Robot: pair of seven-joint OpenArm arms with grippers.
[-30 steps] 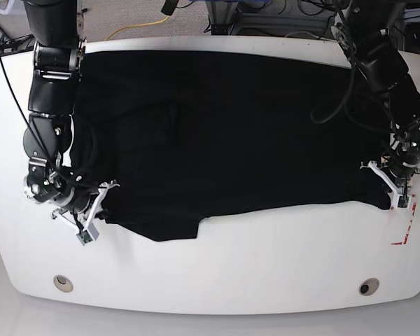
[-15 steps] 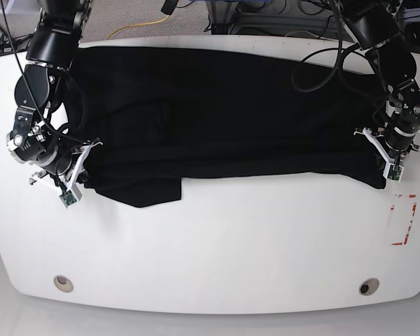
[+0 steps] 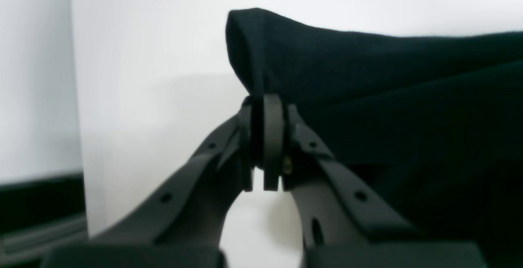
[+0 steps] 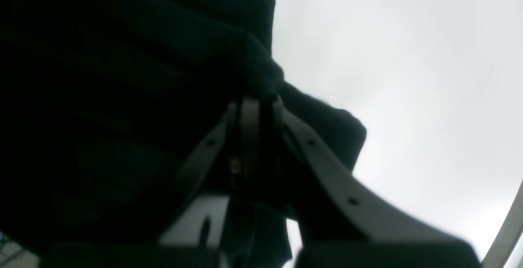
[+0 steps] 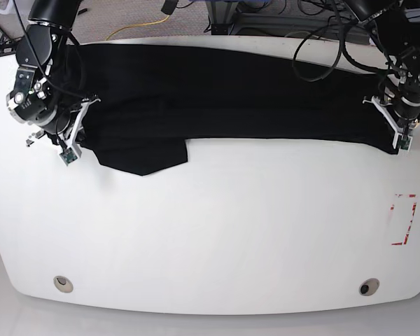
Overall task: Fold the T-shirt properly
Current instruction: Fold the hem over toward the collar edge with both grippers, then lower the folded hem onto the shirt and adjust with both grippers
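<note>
Your left gripper [image 3: 264, 145] has its jaws clamped together on a bunched corner of the T-shirt [image 5: 224, 91], at the right edge of the base view. Your right gripper [image 4: 255, 137] is likewise pinched onto dark cloth at the left edge. The shirt lies stretched as a wide black band across the upper part of the white table [image 5: 217, 231], one flap hanging lower at the left. No print shows. Judged from this, one lengthwise fold is under way; the edge is not laid down, and the crosswise folds remain.
</note>
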